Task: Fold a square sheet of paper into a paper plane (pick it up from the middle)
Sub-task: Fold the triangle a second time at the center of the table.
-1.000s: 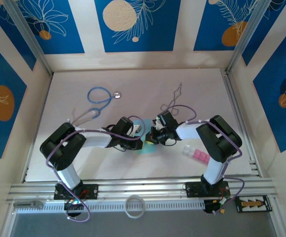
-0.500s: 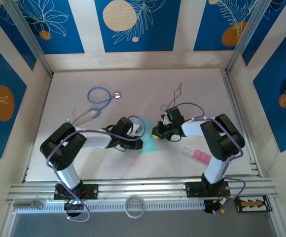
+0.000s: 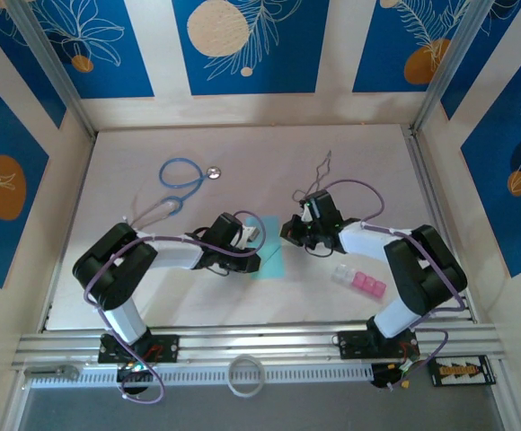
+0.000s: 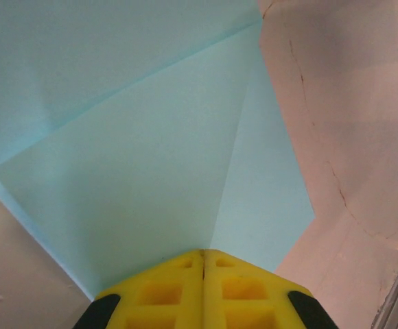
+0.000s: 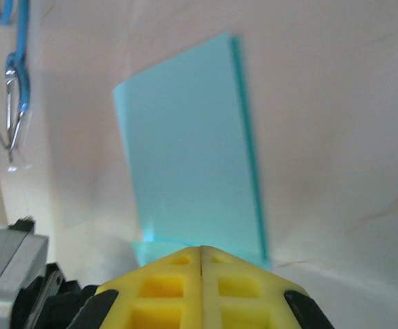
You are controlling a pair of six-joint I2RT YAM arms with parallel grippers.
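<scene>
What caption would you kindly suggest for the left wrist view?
Shut left tool poised over the creased turquoise sheet on the table.

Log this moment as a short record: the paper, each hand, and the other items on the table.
paper: turquoise, partly folded, with overlapping layers and slanted creases, lying on the table
left hand: shut, tips at the paper where a crease ends
right hand: shut, tips at the paper's edge; contact unclear
stethoscope: blue tubing, far left of the table
blocks: pink and clear, on the table beside the right arm
</scene>
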